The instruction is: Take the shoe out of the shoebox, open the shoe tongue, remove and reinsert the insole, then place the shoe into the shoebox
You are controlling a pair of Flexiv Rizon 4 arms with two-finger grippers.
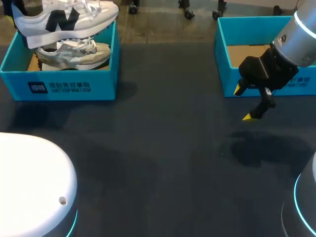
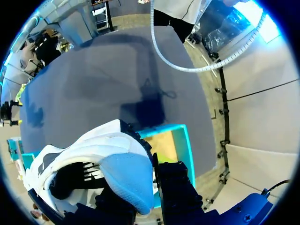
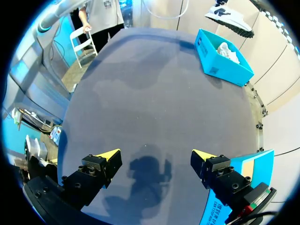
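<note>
My left jaws are clenched on the white shoe, holding it in the air just above the left shoebox, where a second shoe lies. My right jaws hang spread wide, gripping nothing, over the dark surface beside the right shoebox.

Dark print is carried on the front wall of the shoebox at ten o'clock; a large dark letter is shown on the shoe above it.
</note>
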